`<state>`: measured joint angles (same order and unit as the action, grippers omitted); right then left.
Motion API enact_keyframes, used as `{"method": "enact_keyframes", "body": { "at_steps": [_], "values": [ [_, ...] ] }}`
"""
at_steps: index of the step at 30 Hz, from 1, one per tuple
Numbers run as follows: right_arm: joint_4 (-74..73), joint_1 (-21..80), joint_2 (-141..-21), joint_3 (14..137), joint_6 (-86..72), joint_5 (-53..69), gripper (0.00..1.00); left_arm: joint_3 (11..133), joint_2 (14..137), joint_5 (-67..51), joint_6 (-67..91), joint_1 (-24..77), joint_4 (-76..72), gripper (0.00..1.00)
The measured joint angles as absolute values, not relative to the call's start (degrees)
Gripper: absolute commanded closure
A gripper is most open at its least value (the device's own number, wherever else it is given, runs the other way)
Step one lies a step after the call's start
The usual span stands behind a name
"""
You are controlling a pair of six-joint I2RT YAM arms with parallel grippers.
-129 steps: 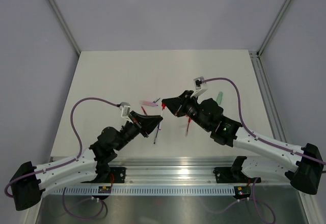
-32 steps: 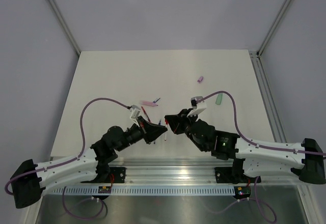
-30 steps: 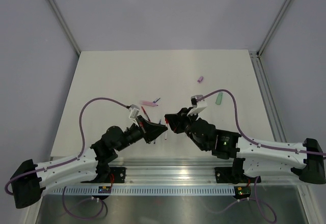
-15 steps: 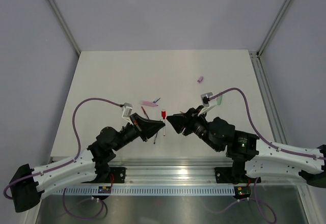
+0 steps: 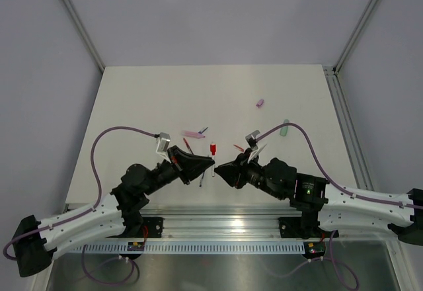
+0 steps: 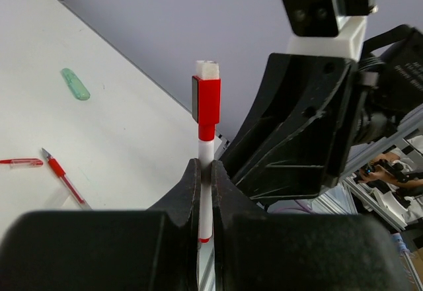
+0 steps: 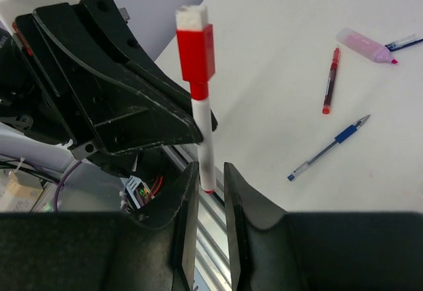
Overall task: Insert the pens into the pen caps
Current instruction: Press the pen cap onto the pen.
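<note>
While the left claw (image 6: 205,167) pinched a thin white red-capped pen (image 6: 209,102) upright, the right claw (image 7: 211,169) hung slightly spread just beside it.

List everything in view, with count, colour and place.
Capped pen: one, red and white, upright, mid-table.
Pink marker: one, left of capped pen.
Red pens: one beside pink marker; seemingly two more right of capped pen.
Blue pens: two, one by pink marker, one nearer the arms.
Green marker: one, right side.
Lilac cap: one, beyond green marker.
Table: one, white.
Left gripper: black, shut on capped pen.
Right gripper: black, jaws apart, facing capped pen.
</note>
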<state>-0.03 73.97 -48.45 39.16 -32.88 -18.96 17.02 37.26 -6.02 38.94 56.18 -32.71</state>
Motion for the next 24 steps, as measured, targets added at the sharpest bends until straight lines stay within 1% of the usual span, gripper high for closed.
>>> {"method": "enact_keyframes", "body": {
  "at_steps": [7, 15, 24],
  "values": [
    [3.22, 73.41, -46.28, 36.93, -32.62, -15.27, 0.66, 17.58, 35.64, -6.74, 39.07, 56.18, -33.1, 1.0],
    [6.15, 73.32, -48.38, 36.88, -31.68, -11.92, 0.63, 17.65, 36.29, -7.33, 39.77, 56.16, -33.12, 1.0],
    [7.14, 73.32, -49.3, 35.94, -31.7, -10.48, 0.63, 17.65, 34.83, -7.31, 40.18, 56.16, -33.17, 1.0]
  ]
}}
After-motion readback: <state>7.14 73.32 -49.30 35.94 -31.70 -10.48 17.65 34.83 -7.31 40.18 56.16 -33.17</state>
